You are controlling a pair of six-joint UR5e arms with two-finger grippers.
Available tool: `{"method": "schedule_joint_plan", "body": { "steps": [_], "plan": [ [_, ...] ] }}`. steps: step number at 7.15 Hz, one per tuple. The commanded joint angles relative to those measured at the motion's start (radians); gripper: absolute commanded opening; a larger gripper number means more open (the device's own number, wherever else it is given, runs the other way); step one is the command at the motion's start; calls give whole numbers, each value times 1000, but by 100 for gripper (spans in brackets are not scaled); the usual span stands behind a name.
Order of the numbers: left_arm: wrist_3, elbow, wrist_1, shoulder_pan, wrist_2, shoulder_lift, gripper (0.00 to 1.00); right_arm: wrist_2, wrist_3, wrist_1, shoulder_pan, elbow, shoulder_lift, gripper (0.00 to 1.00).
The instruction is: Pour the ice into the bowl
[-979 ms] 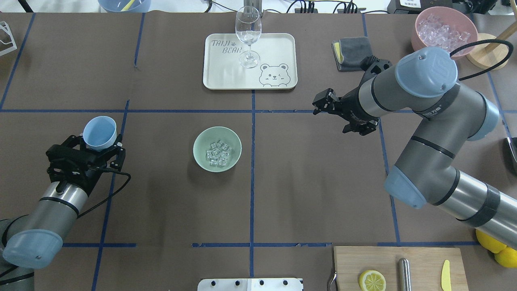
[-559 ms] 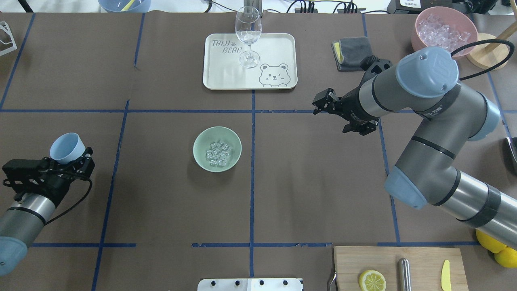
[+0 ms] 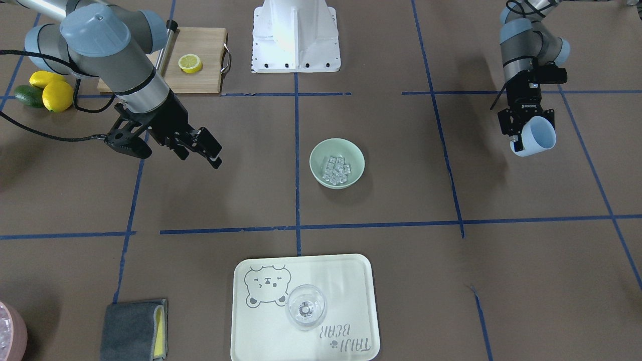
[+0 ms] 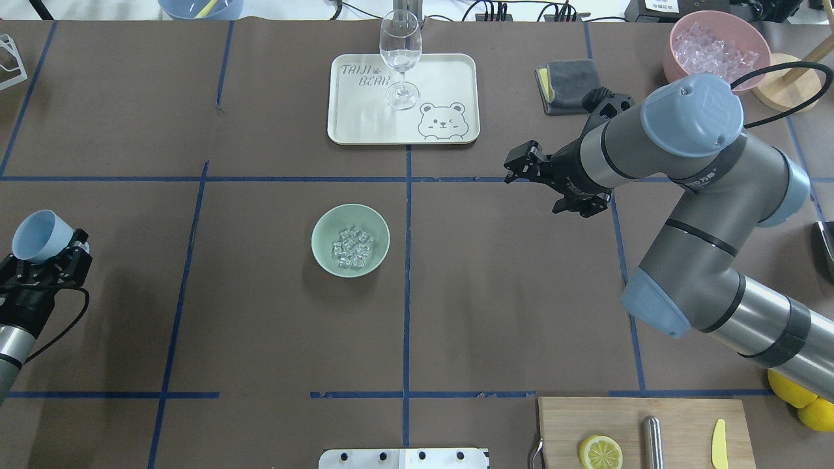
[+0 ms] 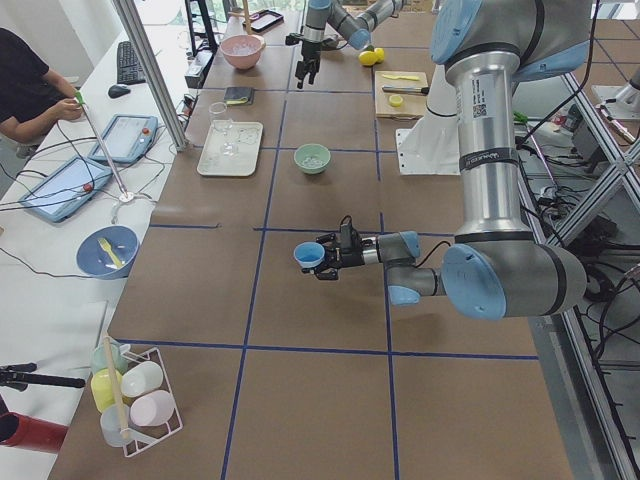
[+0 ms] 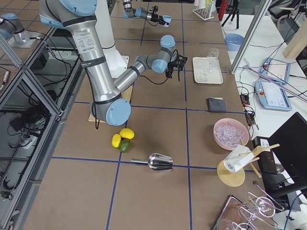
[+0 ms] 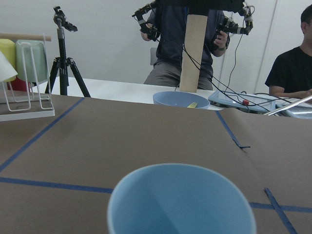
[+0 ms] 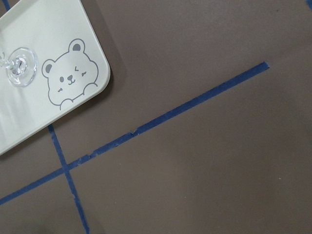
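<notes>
Nearest us, the left fingers [image 4: 78,247] clench the blue cup [image 4: 36,234] at the left edge of the desk [image 4: 273,339]; the left wrist view shows its bare inside. The ice [image 4: 352,247] lies in the mint bowl [image 4: 324,253] mid-desk, well apart from both sets of fingers. Farther out we see the right fingers [image 3: 206,146] spread and holding nothing, though their wrist view shows just tape [image 8: 170,114] and a corner of the tray [image 8: 24,117].

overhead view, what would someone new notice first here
The pale green bowl in the middle of the table draws the eye first, with a heap of clear ice glinting inside it. Next comes the left tool at the view's left edge, shut on a blue cup. On the other side, the big right arm's tool hangs open and empty above the table.
</notes>
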Motion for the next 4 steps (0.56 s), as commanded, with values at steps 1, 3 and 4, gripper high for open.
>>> {"method": "schedule_joint_plan", "body": {
  "steps": [1, 3, 4],
  "plan": [
    [-2, 35, -1, 47, 66, -21, 2, 1, 0, 0, -1, 0, 0, 100],
    [0, 60, 13, 68, 65, -38, 13, 1, 0, 0, -3, -1, -1, 100],
    [3, 63, 19, 79, 62, -37, 18, 1, 0, 0, -4, -1, -1, 100]
  ]
}}
